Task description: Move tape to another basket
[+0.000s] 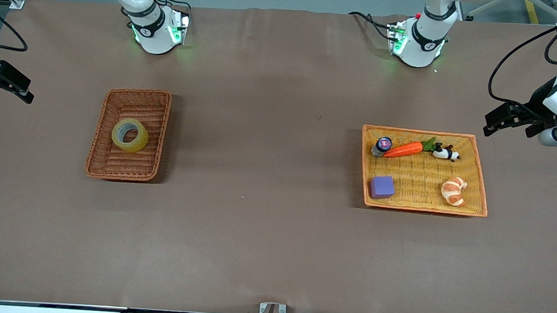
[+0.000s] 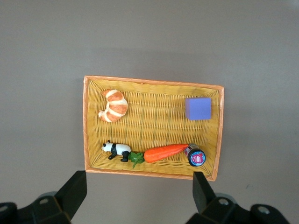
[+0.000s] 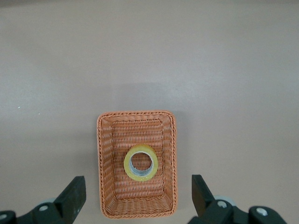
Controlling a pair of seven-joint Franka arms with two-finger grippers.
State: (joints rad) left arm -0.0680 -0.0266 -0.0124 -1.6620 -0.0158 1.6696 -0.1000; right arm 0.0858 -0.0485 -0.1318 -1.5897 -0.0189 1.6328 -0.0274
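Note:
The tape [image 1: 130, 135], a yellowish translucent ring with a grey core, lies flat in the reddish-brown wicker basket [image 1: 97, 131] toward the right arm's end of the table. In the right wrist view the tape [image 3: 141, 162] sits mid-basket [image 3: 100, 163]. My right gripper [image 1: 7, 92] is open and empty, high in the air by that end of the table; its wrist view [image 3: 138, 186] looks down on the basket. My left gripper [image 1: 507, 127] is open and empty, high by the orange-yellow tray [image 1: 425, 132]; its wrist view [image 2: 138, 186] looks down at the whole tray.
The wide orange-yellow tray [image 2: 154, 80] holds a toy carrot [image 1: 403, 149], a small jar [image 1: 383, 145], a panda figure [image 1: 445, 152], a croissant [image 1: 453, 191] and a purple cube [image 1: 382, 187]. Bare brown table lies between basket and tray.

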